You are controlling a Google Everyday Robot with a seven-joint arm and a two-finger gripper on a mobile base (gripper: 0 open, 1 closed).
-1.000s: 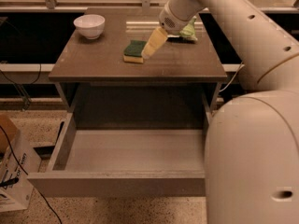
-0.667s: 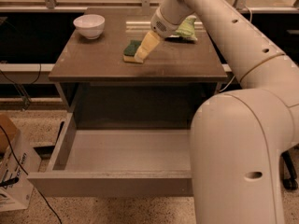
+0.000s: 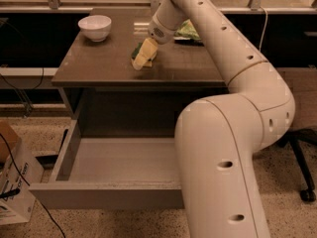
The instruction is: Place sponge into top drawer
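The sponge (image 3: 135, 50) lies on the brown tabletop (image 3: 104, 63), near its middle. Only a dark green edge and some yellow of it show beside the gripper. My gripper (image 3: 143, 57) comes down from the upper right and sits right on top of the sponge, covering most of it. The top drawer (image 3: 106, 198) is pulled wide open below the tabletop, and its grey inner floor (image 3: 119, 160) is bare. My arm's large white body hides the drawer's right part.
A white bowl (image 3: 95, 27) stands at the tabletop's back left. A crinkly green snack bag (image 3: 188, 30) lies at the back right, behind my arm. A cardboard box (image 3: 14, 182) and cables sit on the floor at left. A chair wheel (image 3: 307, 195) is at right.
My gripper has moved down and to the left onto the sponge, which now is mostly covered. The arm's body has swung further in front of the drawer's right side.
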